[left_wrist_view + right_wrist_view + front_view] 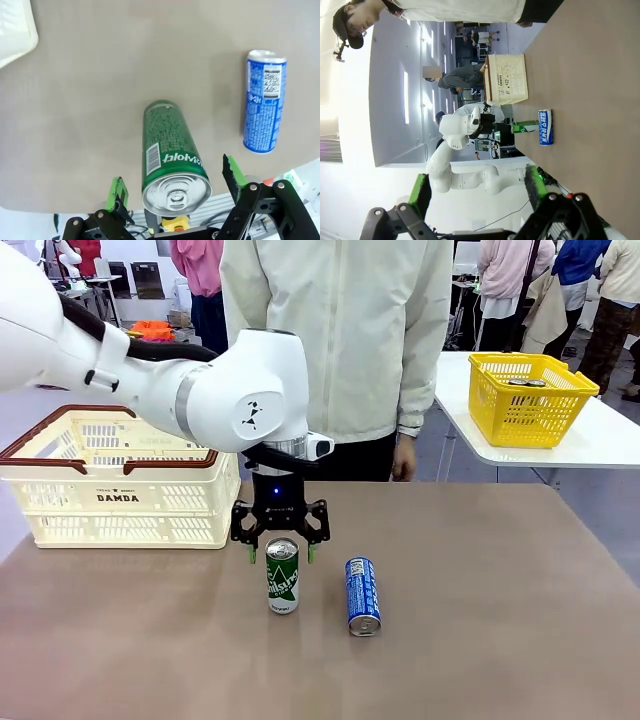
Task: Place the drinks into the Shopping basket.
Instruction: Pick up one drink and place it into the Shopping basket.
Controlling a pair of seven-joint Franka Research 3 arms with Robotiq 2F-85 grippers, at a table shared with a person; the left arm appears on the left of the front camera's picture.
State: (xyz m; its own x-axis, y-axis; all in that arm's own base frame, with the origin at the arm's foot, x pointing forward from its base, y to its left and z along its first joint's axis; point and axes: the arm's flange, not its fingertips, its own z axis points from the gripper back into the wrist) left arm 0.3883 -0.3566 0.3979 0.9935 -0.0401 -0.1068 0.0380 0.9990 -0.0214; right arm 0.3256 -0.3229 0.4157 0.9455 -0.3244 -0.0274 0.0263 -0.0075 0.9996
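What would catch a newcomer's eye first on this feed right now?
The left gripper hangs open over the upright green can near the table's middle, a finger on each side of its top with gaps showing. Just to the right a blue can lies on its side. The cream basket sits at the table's far left, and a person stands behind the table.
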